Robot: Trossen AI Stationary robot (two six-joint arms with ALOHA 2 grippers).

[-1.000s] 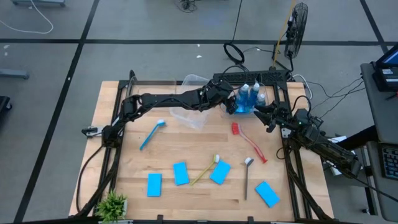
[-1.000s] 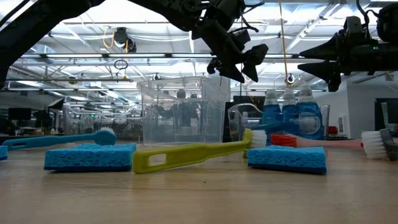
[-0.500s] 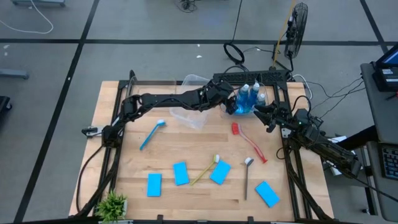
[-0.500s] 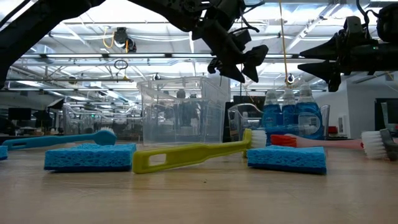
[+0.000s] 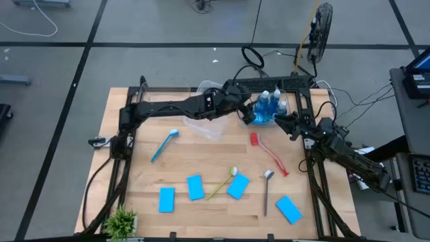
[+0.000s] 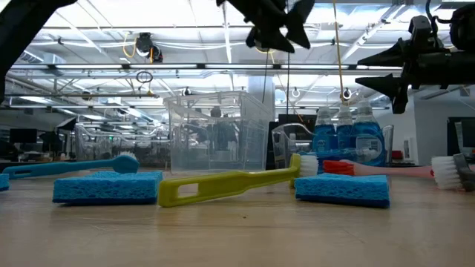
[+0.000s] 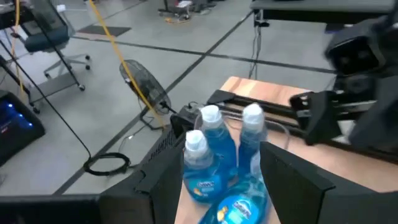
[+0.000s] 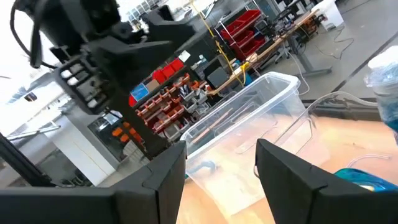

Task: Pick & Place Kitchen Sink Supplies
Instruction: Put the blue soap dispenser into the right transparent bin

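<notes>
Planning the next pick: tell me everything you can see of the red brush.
The red brush is thin and long-handled, plastic by its look, lying flat on the wooden table right of centre. Its red bristle head points toward the bottles of blue liquid, its paler handle runs diagonally toward the right edge. Only the table touches it.

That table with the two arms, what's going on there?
Two robot arms are tidying sink supplies into clear tubs. Both tools hang open and empty at the table's far side: the left tool above the bottles, which stand together in a tub, and the right tool beside them. Four sponges and four brushes lie loose on the table, not yet picked up. Another tub stands empty nearby.
</notes>
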